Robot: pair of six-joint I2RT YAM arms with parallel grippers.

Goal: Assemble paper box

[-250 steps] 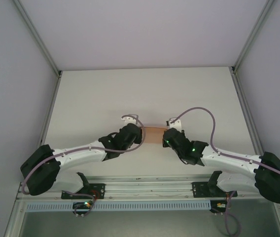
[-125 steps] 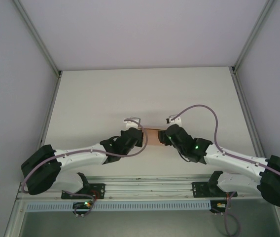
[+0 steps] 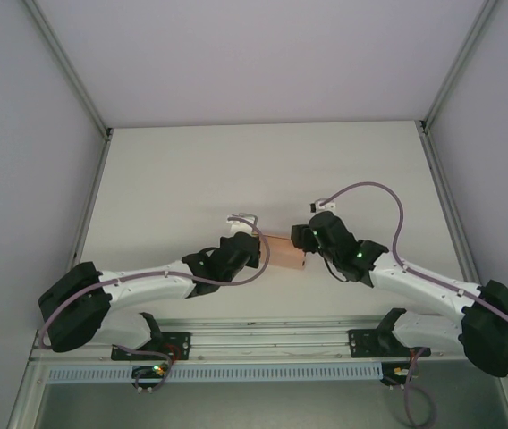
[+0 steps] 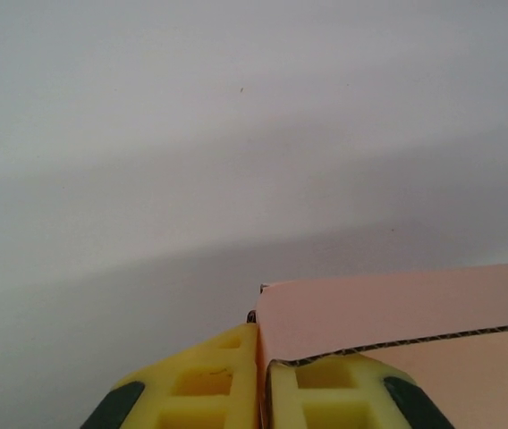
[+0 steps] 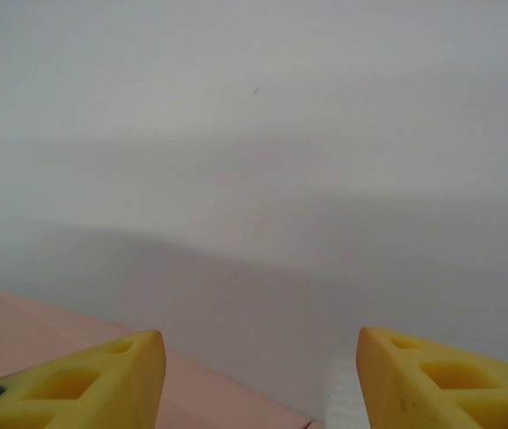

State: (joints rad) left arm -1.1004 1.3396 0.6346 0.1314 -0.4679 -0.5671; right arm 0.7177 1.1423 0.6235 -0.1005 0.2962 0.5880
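Observation:
The salmon-pink paper box is held just above the table between the two arms, near the front middle. My left gripper is shut on its left edge. In the left wrist view the yellow pads pinch a thin card wall, and the pink box stretches away to the right. My right gripper is at the box's right end, open. In the right wrist view its yellow fingertips stand wide apart, with the pink card at the lower left, behind and below the left tip.
The white table stretches far back to the grey enclosure walls. A metal rail with the arm bases runs along the near edge. Purple cables loop above the right wrist.
The right gripper has drawn back and up from the box's right end and turned. The box now tilts with its right end a little nearer. The left gripper has kept its hold.

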